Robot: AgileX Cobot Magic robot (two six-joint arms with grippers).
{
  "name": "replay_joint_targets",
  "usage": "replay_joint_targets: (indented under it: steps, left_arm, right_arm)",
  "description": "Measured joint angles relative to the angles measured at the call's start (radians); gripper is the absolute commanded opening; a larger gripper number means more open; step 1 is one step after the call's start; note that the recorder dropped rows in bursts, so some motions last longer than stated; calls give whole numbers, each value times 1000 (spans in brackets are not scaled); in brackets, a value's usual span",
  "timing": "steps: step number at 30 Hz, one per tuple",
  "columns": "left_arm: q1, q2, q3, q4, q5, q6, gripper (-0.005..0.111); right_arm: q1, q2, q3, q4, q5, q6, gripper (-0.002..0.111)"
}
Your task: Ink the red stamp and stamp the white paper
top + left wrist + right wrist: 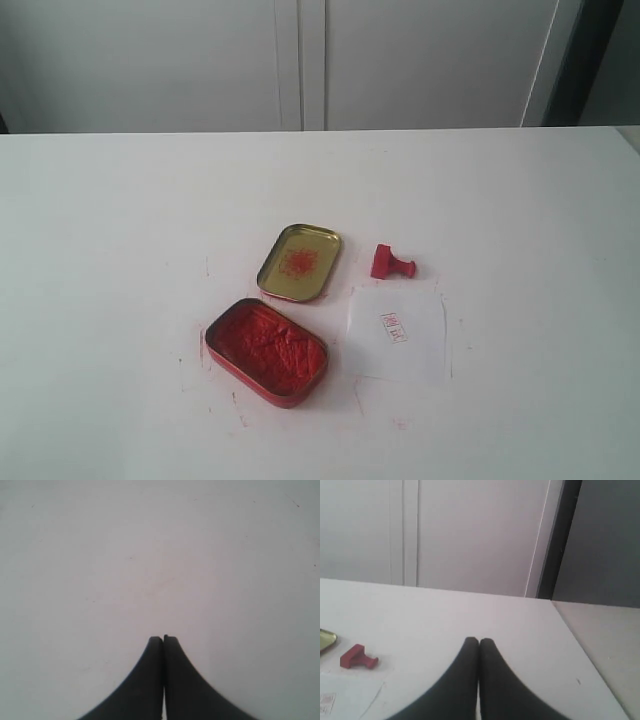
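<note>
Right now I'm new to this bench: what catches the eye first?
The open red oblong tin of lumpy red ink paste stands out mid-table, its gold-coloured lid just behind. To their right, the small red plastic stamp lies tipped over behind a thin white paper square bearing a red imprint.

Setting: plain indoor workroom, of the lab or office kind; which of the two cannot be told. Evidence: wide white tabletop (110, 230), faintly smudged red in places; flat pale panels (430, 60) with vertical seams behind it, like cupboard doors; dark upright strip (590, 55) at far right.
</note>
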Motion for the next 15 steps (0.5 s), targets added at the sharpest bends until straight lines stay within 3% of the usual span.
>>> replay_joint_targets:
  steps: [6,15]
  left_arm:
    - [0,0,0,0,0,0,0]
    - [0,0,0,0,0,0,0]
  right_arm:
    - [0,0,105,0,8,0,0]
    - [0,0,119,0,11,0,0]
